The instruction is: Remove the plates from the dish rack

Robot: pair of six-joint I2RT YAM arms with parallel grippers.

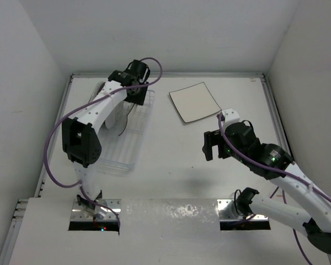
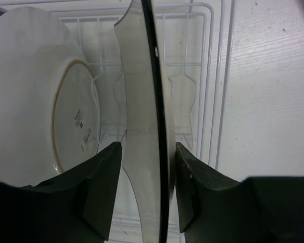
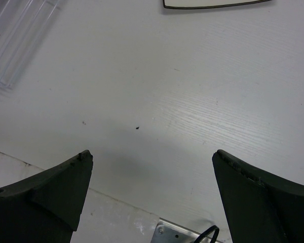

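Observation:
The clear dish rack (image 1: 129, 149) lies at the left of the table. In the left wrist view a cream-white square plate with a dark edge (image 2: 142, 76) stands upright in the rack's wire dividers (image 2: 207, 50). My left gripper (image 2: 148, 152) straddles its top edge with its fingers still closing on it; it also shows in the top view (image 1: 133, 94). A round white plate (image 2: 35, 101) stands behind it, its back toward the camera. Another square plate (image 1: 194, 102) lies flat on the table; its edge shows in the right wrist view (image 3: 213, 4). My right gripper (image 1: 209, 144) is open and empty over bare table (image 3: 152, 162).
A corner of the rack (image 3: 15, 35) shows at the right wrist view's upper left. White walls close the table on the left, back and right. Metal base plates (image 1: 243, 215) sit at the near edge.

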